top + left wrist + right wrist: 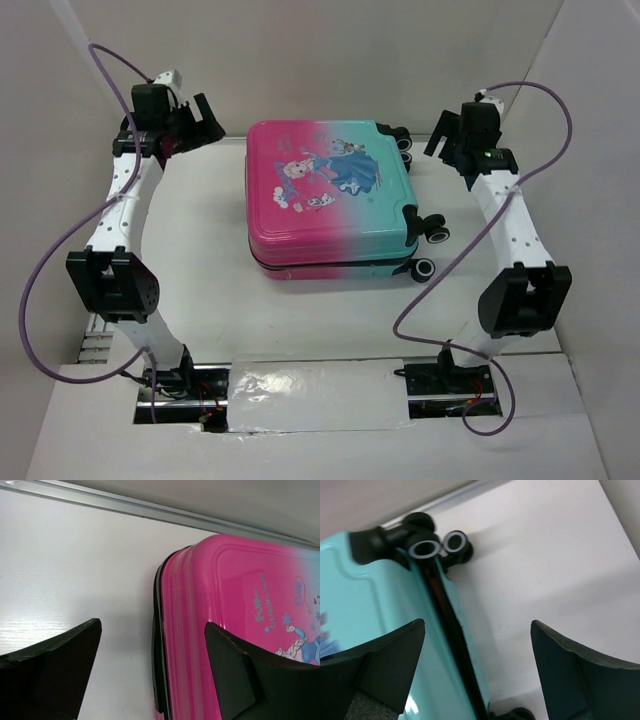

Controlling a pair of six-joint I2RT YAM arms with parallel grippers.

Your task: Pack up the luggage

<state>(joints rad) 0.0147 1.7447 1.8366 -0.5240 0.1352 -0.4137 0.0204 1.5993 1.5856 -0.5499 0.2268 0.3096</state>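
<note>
The luggage [330, 195] lies flat and closed in the middle of the white table, pink on the left and teal on the right, with a cartoon print on top. Its black-and-white wheels [432, 228] point right. My left gripper [210, 120] hovers at its far left corner, open and holding nothing. In the left wrist view the pink shell [225, 605] and its black trim run between the spread fingers of that gripper [152, 625]. My right gripper [440, 135] is open by the far right corner. There, the teal shell [370, 610] and two wheels [425, 547] lie ahead of this gripper [477, 624].
Grey walls close in the table on the left, back and right. A metal rail [150, 510] runs along the table's far edge. A shiny taped strip [315, 395] lies between the arm bases. Purple cables [60, 250] loop beside both arms.
</note>
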